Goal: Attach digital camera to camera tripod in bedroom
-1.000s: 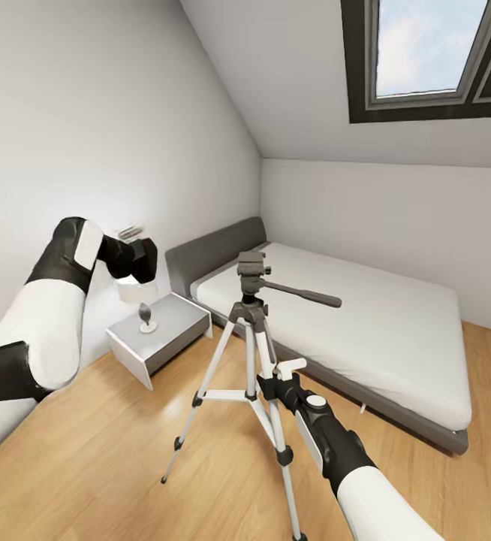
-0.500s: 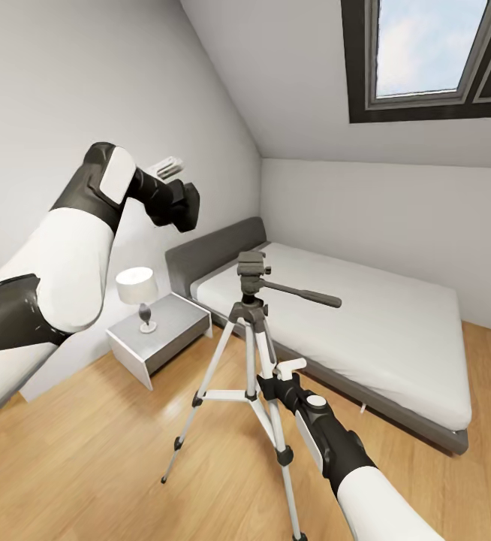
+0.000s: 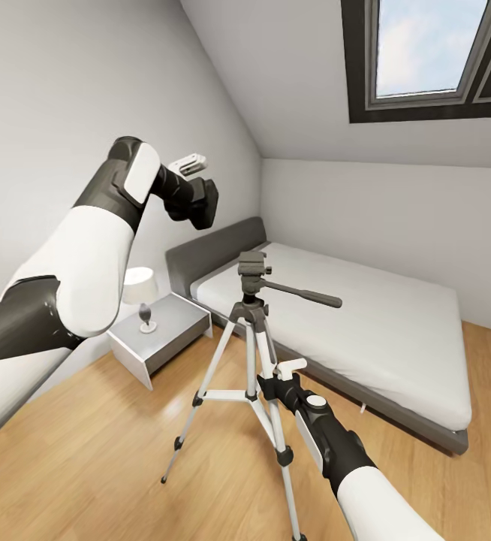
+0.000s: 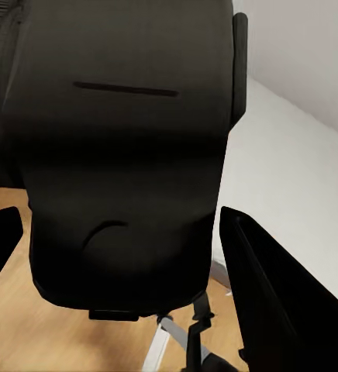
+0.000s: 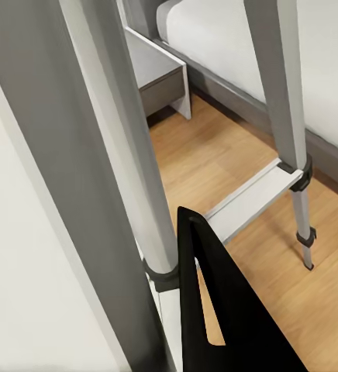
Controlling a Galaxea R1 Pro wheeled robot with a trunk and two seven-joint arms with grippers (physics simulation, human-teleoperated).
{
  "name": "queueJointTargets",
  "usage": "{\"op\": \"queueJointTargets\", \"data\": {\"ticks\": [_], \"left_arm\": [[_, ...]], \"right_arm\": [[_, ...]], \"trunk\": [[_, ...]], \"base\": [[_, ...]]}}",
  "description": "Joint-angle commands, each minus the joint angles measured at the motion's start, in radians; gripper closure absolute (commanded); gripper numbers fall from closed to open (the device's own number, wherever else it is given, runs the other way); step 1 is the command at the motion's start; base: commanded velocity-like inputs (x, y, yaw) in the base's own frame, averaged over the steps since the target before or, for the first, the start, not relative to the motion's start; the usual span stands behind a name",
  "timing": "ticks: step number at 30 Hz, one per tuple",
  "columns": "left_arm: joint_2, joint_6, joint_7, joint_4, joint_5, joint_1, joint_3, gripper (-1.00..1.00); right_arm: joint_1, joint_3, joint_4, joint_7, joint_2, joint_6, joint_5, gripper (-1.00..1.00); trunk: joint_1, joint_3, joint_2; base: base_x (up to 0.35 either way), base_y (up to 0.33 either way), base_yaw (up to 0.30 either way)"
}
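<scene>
black and boxy, the digital camera point(image 3: 199, 204) sits clamped in your left claw point(image 3: 200, 199), raised high against the white wall, above and to the left of the camera tripod point(image 3: 251, 353) head; in the left wrist view the digital camera point(image 4: 115, 147) fills the space between the dark fingers point(image 4: 281, 302). your right claw point(image 3: 275, 376) is at a silver tripod leg point(image 5: 130, 155), but you cannot tell whether it is closed on it. the tripod stands on the wood floor point(image 3: 125, 451) in front of the nightstand point(image 3: 159, 334) and the bed point(image 3: 365, 323).
</scene>
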Motion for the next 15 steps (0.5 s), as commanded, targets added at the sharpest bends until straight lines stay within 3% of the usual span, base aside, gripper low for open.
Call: {"op": "queueJointTargets", "data": {"ticks": [1, 15], "left_arm": [[-0.002, 0.003, 0.01, 0.0, 0.01, -0.001, 0.004, 1.0], [-0.009, 0.003, 0.006, 0.025, 0.018, -0.001, -0.006, 1.0]], "right_arm": [[0.0, 0.0, 0.0, 0.002, 0.0, 0.005, 0.052, 1.0], [0.0, 0.0, 0.001, 0.004, 0.0, 0.006, 0.051, 1.0]], "trunk": [[0.001, -0.002, -0.001], [0.001, -0.002, -0.001]], "base": [[0.0, 0.0, 0.0], [0.0, 0.0, 0.0]]}}
